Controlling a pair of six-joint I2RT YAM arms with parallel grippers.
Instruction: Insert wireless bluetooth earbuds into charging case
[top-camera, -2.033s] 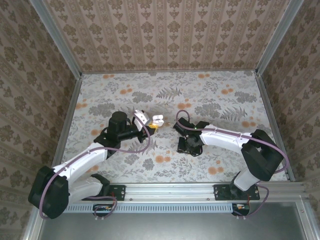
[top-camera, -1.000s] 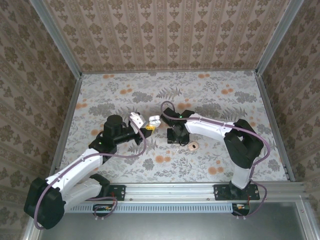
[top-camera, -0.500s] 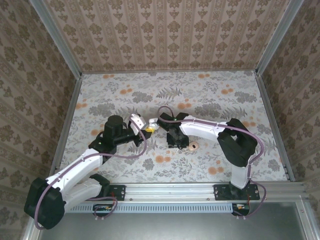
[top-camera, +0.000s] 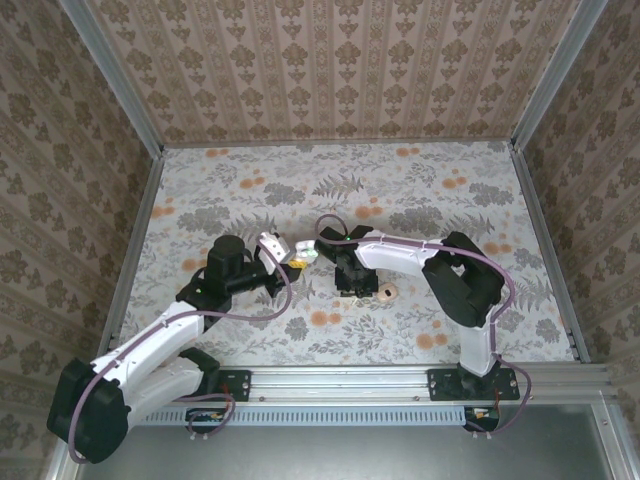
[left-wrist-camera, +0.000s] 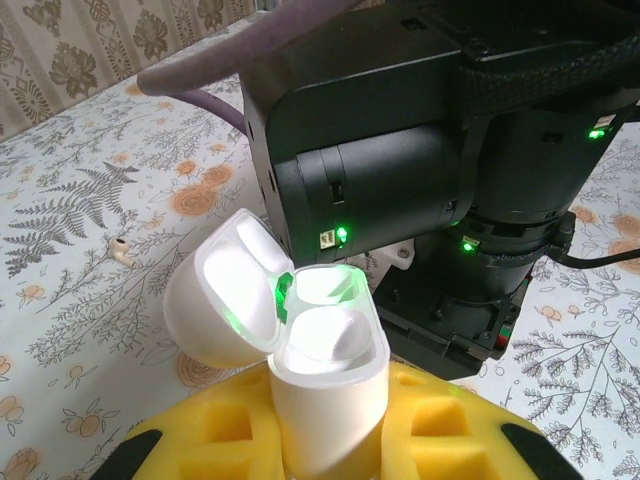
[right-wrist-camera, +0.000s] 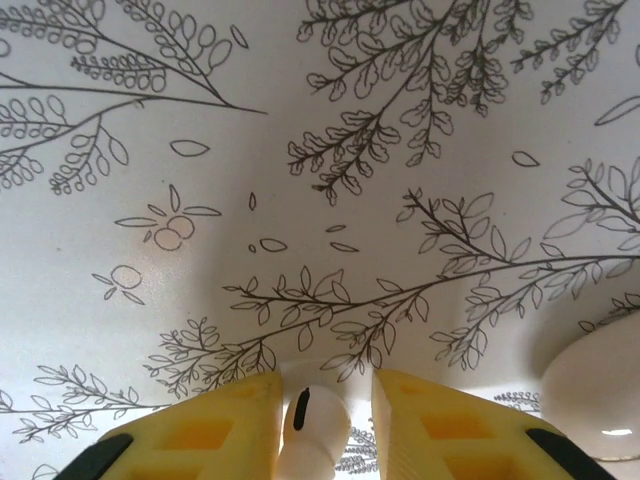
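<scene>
The white charging case (left-wrist-camera: 325, 400) stands upright between yellow foam pads (left-wrist-camera: 200, 435), with my left gripper (left-wrist-camera: 325, 425) shut on it. Its lid (left-wrist-camera: 222, 300) is swung open to the left, green light glows at the hinge, and both earbud (left-wrist-camera: 325, 335) slots inside are empty. In the top view the case (top-camera: 307, 252) is at my left gripper (top-camera: 293, 252), just left of the right arm. My right gripper (top-camera: 350, 283) points down at the cloth. A white earbud (right-wrist-camera: 312, 430) lies between its yellow fingers (right-wrist-camera: 200, 430), touching the left one, with a gap to the right one.
A round pinkish-tan disc (top-camera: 388, 292) lies on the floral cloth just right of my right gripper; its pale rim (right-wrist-camera: 600, 380) shows in the right wrist view. The right arm's black body (left-wrist-camera: 450, 150) looms close behind the case. Aluminium rails (top-camera: 400, 380) bound the table.
My right gripper has moved left toward the case, uncovering the pinkish disc, and now sits low over the cloth. My left gripper with the case shifted slightly left and nearer.
</scene>
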